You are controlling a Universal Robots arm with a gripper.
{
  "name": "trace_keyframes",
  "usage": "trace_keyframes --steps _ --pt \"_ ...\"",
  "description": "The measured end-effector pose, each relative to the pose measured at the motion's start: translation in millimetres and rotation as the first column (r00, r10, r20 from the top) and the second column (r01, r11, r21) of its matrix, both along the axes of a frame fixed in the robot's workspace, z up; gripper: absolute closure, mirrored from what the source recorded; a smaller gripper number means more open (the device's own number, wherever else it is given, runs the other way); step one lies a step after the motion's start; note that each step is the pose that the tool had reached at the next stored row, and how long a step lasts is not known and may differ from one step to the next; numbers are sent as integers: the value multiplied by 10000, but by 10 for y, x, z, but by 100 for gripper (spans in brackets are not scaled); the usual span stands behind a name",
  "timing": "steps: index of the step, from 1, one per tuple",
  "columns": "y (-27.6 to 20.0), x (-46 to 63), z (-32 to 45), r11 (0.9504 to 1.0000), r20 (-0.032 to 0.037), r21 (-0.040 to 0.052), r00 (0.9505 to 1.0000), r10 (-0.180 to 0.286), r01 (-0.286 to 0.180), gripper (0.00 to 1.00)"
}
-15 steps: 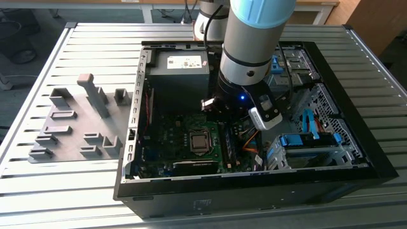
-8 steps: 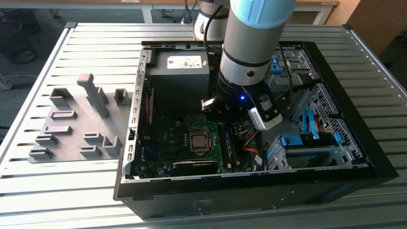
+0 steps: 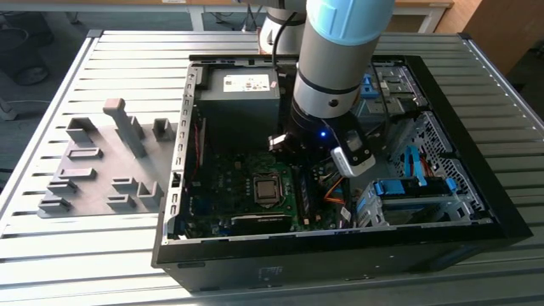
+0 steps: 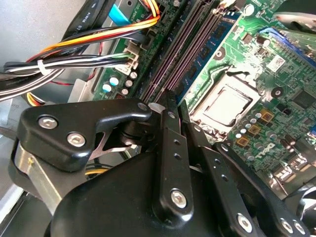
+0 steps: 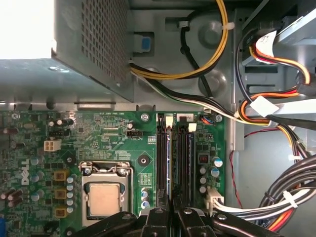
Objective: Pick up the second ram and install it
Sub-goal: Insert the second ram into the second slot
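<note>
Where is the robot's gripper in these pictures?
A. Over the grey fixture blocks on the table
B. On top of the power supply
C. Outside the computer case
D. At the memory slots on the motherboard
D: in the first wrist view the gripper sits at the end of the dark memory slots on the green motherboard, beside the processor socket.

Item: thin, narrow blue-green circuit board strip, the second ram (image 5: 172,163)
Pose: standing on edge
Location: between dark memory slots, beside the processor socket
</note>
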State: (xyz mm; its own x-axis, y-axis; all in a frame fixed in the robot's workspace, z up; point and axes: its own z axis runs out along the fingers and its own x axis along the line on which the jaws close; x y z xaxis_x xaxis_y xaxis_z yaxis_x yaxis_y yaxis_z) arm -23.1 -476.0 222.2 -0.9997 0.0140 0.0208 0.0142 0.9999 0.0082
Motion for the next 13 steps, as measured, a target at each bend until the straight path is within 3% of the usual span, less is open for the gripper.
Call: trace_keyframes --steps 13 --pt "0 -17 -68 9998 0 2 9998 -174 174 86"
